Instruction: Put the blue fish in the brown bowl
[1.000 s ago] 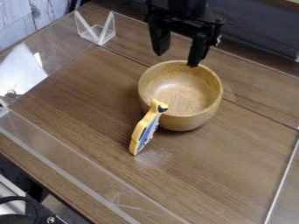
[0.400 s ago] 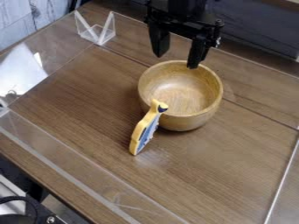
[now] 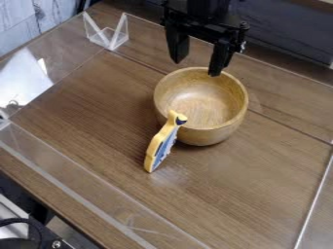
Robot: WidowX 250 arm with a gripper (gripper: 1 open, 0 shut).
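Brown-grained tabletop (image 3: 97,117) beneath smooth round bowl (image 3: 201,106)

one bowl (image 3: 215,128), one blue fish (image 3: 163,143), one robot arm (image 3: 208,8), one wooden table (image 3: 97,122)

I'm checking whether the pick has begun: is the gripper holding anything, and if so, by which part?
Nothing is held: the open gripper has no object between its fingers, and the blue fish leans against the bowl.

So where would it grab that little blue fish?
Probably around the middle of the blue fish, fingers coming from above on either side of its narrow body; its upper end lies against the brown bowl, so the middle looks freer.
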